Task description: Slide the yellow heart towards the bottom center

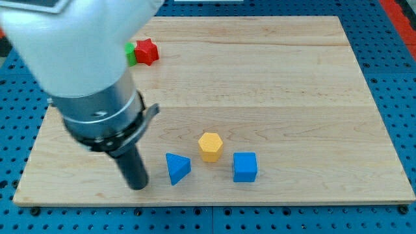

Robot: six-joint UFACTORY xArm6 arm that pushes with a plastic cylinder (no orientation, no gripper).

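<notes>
No yellow heart shows in the camera view; the only yellow block is a yellow hexagon (210, 145) low on the wooden board (273, 78), right of centre-left. My tip (138, 186) rests on the board near the view's bottom left. It stands just left of a blue triangle (177, 168), with a small gap between them. A blue cube (245, 167) lies right of the hexagon and a little lower. The arm's large white and grey body covers the view's upper left and may hide other blocks.
A red star (147, 51) lies near the board's top left, with a green block (130, 53) touching its left side, partly hidden by the arm. Blue perforated table (396, 97) surrounds the board.
</notes>
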